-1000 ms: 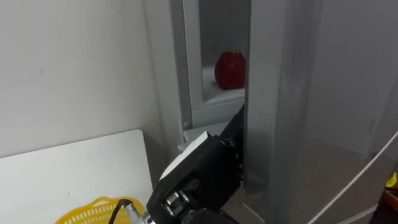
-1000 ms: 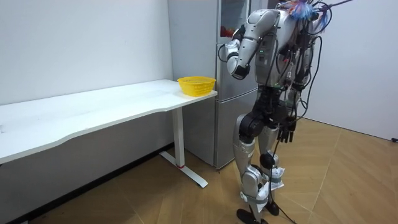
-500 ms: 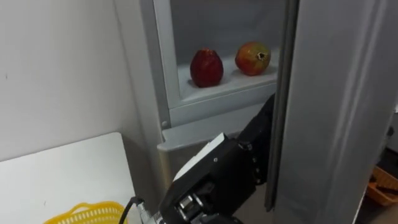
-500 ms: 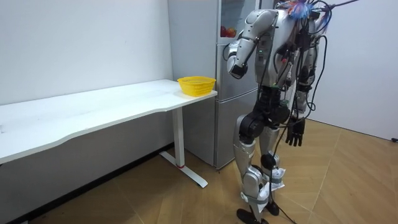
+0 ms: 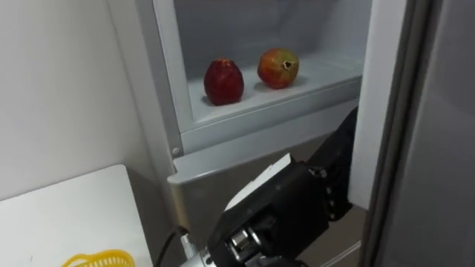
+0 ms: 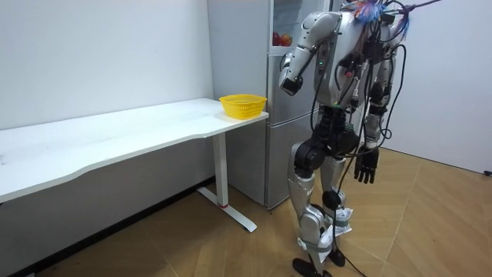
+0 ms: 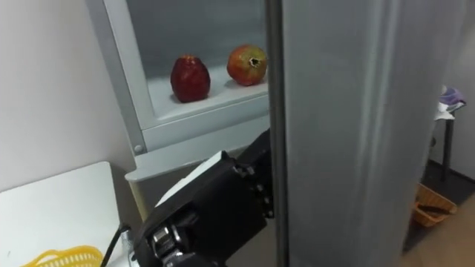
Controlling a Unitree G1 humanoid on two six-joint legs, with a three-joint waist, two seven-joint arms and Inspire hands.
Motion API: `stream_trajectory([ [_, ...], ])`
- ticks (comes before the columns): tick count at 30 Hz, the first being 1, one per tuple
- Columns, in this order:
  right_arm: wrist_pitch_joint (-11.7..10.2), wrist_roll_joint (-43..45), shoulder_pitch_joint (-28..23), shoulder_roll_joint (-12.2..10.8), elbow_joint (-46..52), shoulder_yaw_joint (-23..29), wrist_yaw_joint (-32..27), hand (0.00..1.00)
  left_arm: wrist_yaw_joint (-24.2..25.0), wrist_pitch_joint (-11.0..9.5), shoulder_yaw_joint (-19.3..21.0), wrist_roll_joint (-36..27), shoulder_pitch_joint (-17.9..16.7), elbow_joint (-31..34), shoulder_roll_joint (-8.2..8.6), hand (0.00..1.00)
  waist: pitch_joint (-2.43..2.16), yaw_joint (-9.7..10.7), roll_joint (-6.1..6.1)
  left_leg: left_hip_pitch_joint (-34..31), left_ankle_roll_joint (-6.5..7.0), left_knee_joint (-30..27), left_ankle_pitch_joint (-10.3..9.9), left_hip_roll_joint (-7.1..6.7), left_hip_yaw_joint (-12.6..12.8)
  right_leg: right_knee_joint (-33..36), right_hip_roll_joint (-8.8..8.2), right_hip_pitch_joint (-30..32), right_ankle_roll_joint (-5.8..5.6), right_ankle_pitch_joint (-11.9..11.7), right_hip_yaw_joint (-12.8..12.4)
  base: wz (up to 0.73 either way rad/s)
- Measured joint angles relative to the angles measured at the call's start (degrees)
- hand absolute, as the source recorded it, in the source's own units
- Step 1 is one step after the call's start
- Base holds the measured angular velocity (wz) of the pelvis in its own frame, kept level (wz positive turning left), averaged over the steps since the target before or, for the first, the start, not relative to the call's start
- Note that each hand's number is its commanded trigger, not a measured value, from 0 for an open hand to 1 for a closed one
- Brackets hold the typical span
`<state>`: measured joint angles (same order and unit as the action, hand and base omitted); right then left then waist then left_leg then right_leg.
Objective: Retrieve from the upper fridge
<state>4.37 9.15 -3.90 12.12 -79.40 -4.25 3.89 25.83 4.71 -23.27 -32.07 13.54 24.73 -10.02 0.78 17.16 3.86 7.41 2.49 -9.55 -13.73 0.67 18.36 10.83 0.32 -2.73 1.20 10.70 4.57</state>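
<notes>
The upper fridge compartment (image 5: 245,119) stands open. On its white shelf lie a dark red fruit (image 5: 223,81) on the left and a red-orange pomegranate (image 5: 278,67) to its right, a little apart. My left hand (image 5: 297,200) is raised below the shelf, its dark fingers (image 5: 343,152) stretched straight against the inner edge of the grey fridge door (image 5: 438,133), holding nothing. In the room view I stand facing the fridge with that left hand (image 6: 288,81) lifted. My right hand (image 6: 367,165) hangs by my thigh, fingers relaxed and empty.
The opened door (image 7: 349,126) fills the right side and blocks the way there. A white table (image 6: 115,131) runs along the wall on my left, with a yellow basket (image 6: 243,105) on its end by the fridge. A wooden floor lies behind me.
The door has swung wider with my left hand on it, and the pomegranate has come into sight. My right arm still hangs at my side. The head camera has shifted.
</notes>
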Motion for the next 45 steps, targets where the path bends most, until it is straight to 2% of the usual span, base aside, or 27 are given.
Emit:
stream_trajectory([
  [7,0.02,-1.94,-0.14,0.44,0.01,-0.11,-0.28,0.0,-0.09,-0.05,-3.97,0.08,3.48,-0.89,0.37,0.0,-0.03,1.47,0.04,-1.05,0.0,-0.44,0.0,0.1,0.54,0.83,-0.07,1.56,0.04,0.0,-0.41,-0.06],
  [15,0.38,-2.3,0.2,0.62,0.28,-0.12,-0.78,0.0,1.24,0.07,-6.58,0.04,7.82,-4.51,2.16,0.0,-0.18,2.71,0.25,-1.21,-0.01,-1.2,0.01,0.24,0.88,0.78,0.07,1.53,0.16,-0.2,-1.2,-0.04],
  [19,0.42,-3.05,0.52,0.82,0.78,-0.38,-0.48,0.0,1.21,0.18,-8.33,0.06,12.18,-6.87,2.92,0.0,-0.29,3.19,0.82,-1.04,-0.01,-1.17,0.01,0.35,1.85,0.74,0.15,1.55,0.18,-0.42,-1.54,-0.06],
  [21,0.44,-3.05,0.51,1.05,0.9,-0.77,0.04,0.0,1.39,0.18,-8.92,0.06,13.16,-6.96,2.93,0.0,-0.42,3.51,1.16,-1.03,-0.01,-1.17,0.0,0.37,1.99,0.74,0.17,1.55,0.18,-0.43,-1.62,-0.02],
  [26,0.43,-3.21,0.68,1.34,0.9,-0.8,0.03,0.0,2.25,0.17,-10.34,0.05,14.53,-6.97,3.16,0.0,-0.38,4.66,1.97,-0.97,-0.02,-1.16,0.0,0.46,2.11,0.61,0.3,1.53,0.23,-0.49,-1.82,-0.01],
  [29,0.4,-3.79,0.58,1.36,0.89,-0.85,0.02,0.0,2.14,0.17,-10.74,0.04,15.5,-7.96,4.7,0.0,-0.17,4.9,2.47,-0.89,-0.02,-1.11,0.0,0.55,2.35,0.63,0.46,1.57,0.31,-0.56,-2.23,-0.06],
  [31,0.43,-4.04,0.56,1.36,0.91,-0.89,0.03,0.0,2.15,0.17,-10.74,0.04,15.71,-8.06,5.0,0.0,-0.09,4.91,2.61,-0.87,-0.02,-1.09,0.0,0.64,2.76,0.71,0.57,1.64,0.34,-0.58,-2.5,-0.06],
  [36,0.37,-4.22,0.59,1.39,1.04,-1.19,0.08,0.0,2.11,0.17,-10.73,0.08,15.73,-8.07,5.0,0.0,-0.09,4.88,2.61,-0.74,-0.04,-1.05,0.02,0.76,2.8,0.7,0.79,1.66,0.48,-0.64,-2.74,-0.03],
  [41,0.37,-4.46,0.54,1.47,1.03,-1.21,0.07,0.0,1.92,0.16,-10.58,0.39,15.72,-8.01,4.22,0.0,-0.03,3.39,2.5,-0.28,-0.05,-0.77,0.02,0.74,2.59,0.86,0.8,1.56,0.5,-0.66,-2.8,-0.02],
  [45,-0.1,-4.32,0.32,1.48,0.9,-0.94,-0.18,0.0,1.47,0.16,-7.15,3.5,14.95,-6.51,0.07,0.0,0.22,1.47,2.07,-0.04,-0.08,-0.29,0.04,0.72,1.77,0.93,0.79,1.34,0.56,-0.62,-2.15,0.05],
])
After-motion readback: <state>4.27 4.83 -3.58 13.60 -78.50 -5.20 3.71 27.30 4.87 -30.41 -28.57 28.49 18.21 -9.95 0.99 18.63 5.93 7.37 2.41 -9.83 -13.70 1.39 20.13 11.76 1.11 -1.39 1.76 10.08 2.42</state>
